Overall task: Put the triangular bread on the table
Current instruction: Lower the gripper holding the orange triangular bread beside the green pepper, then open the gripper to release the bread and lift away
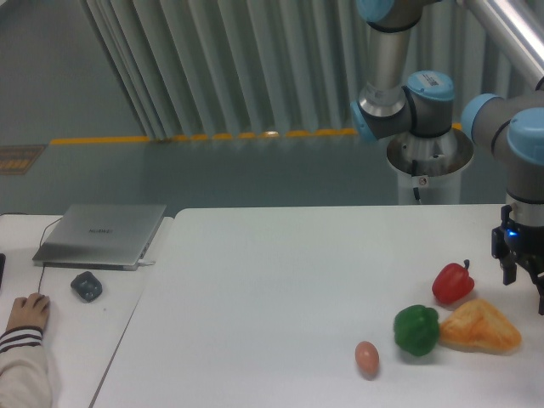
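The triangular bread, a golden-orange wedge, lies flat on the white table near the front right. My gripper hangs at the right edge of the view, just above and to the right of the bread and clear of it. Its fingers stand apart with nothing between them. Part of the gripper is cut off by the frame edge.
A red pepper sits just behind the bread, a green pepper touches its left side, and a small tan egg lies further left. A side desk on the left holds a grey laptop, a mouse and a person's hand.
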